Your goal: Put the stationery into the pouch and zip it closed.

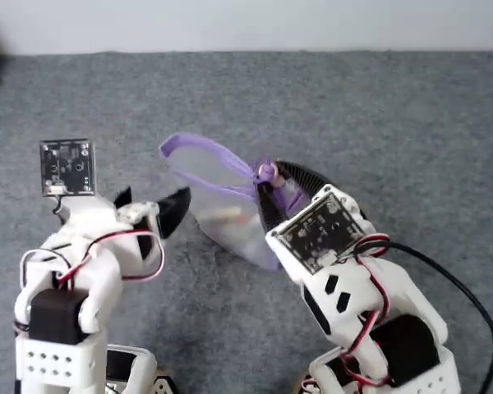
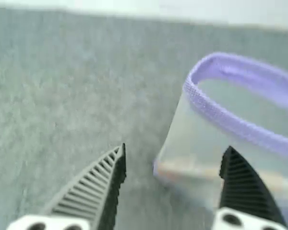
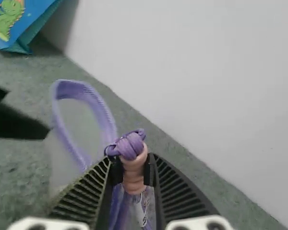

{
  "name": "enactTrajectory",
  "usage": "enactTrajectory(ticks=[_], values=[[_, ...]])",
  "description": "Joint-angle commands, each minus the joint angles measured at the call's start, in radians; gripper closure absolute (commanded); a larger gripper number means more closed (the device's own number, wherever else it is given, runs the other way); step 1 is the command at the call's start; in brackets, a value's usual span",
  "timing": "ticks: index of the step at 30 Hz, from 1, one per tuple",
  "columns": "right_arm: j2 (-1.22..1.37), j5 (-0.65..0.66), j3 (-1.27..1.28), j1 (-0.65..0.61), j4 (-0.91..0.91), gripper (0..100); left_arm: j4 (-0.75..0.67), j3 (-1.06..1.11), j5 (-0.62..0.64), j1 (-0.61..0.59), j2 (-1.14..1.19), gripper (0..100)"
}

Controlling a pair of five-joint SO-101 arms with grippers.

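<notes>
Above the grey bench hangs a translucent pouch with a purple zip rim, held up between the two arms. Its mouth gapes in a wide loop toward the far left.

The left end effector sits just left of the pouch, jaws apart and holding nothing. The right end effector is clamped on the zip pull, a purple knot over a peach bead at the pouch's right end.

A pale orange shape lies inside the pouch, possibly the stationery, though it is too blurred to be sure. If so, loading looks done and the whole zip is left to close.

Small print on the pouch beside the jaws is unreadable. A blue item far left bears a green dinosaur picture.
</notes>
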Motion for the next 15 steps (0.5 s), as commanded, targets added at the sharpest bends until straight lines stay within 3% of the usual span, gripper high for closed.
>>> enactTrajectory(ticks=[1, 11, 15], values=[[-0.021, 0.011, -0.081, -0.051, 0.087, 99.1, -0.129, -0.015, -0.005, 0.015, 0.057, 70], [-0.01, 0.011, -0.071, 0.005, 0.186, 99.1, -0.161, -0.214, 0.034, 0.158, 0.221, 80], [-0.01, 0.011, -0.057, 0.013, 0.153, 99.1, -0.066, -0.245, 0.032, 0.18, 0.164, 80]])
